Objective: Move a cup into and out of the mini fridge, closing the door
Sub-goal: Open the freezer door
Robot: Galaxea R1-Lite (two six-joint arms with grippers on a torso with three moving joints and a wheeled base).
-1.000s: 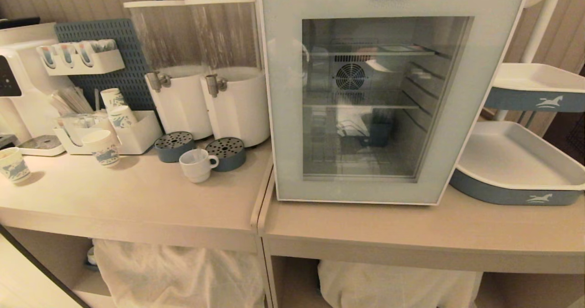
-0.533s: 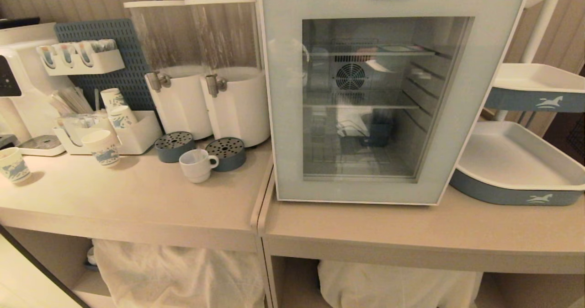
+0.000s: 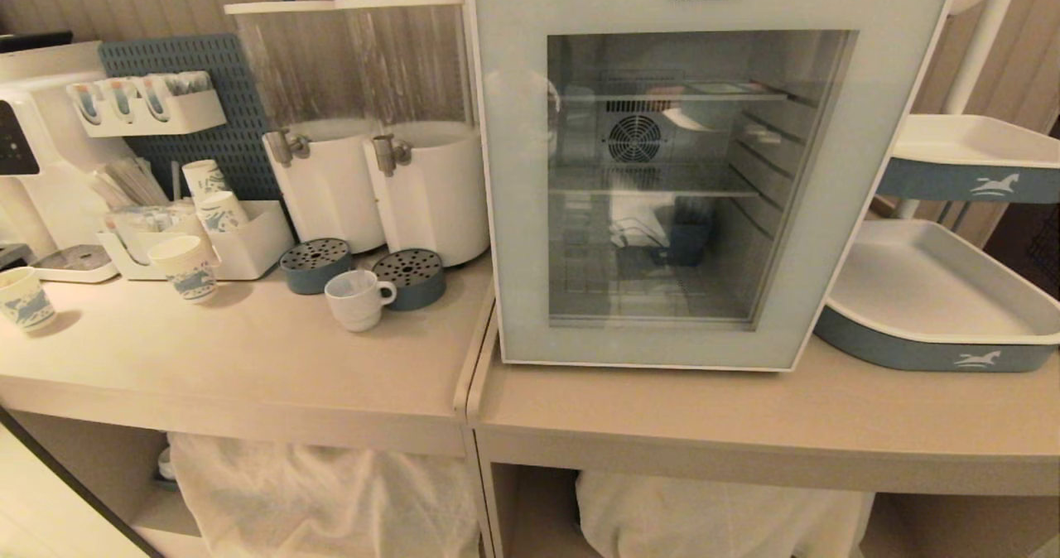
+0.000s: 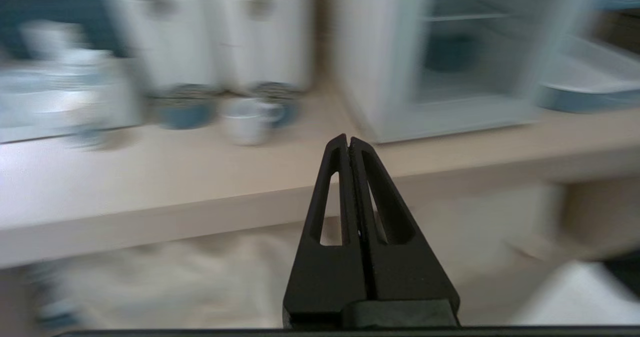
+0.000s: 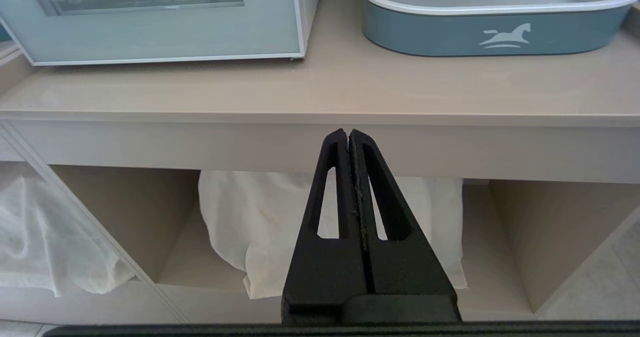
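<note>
Your squat white ceramic cup [image 3: 358, 298] with its loop handle stands upright on the pale wooden table [image 3: 248, 359], just in front of the two round blue drip trays [image 3: 407, 276] and left of the white glass-doored mini fridge [image 3: 704, 169], whose door [image 3: 513, 210] is shut. Expect it to be stiff, fairly heavy, glazed and slippery, and breakable; grip across the rim or wall, not the thin handle. Your left gripper [image 4: 348, 139] and right gripper [image 5: 348, 133] both have jaws pressed together, holding nothing, the right one below table level.
</note>
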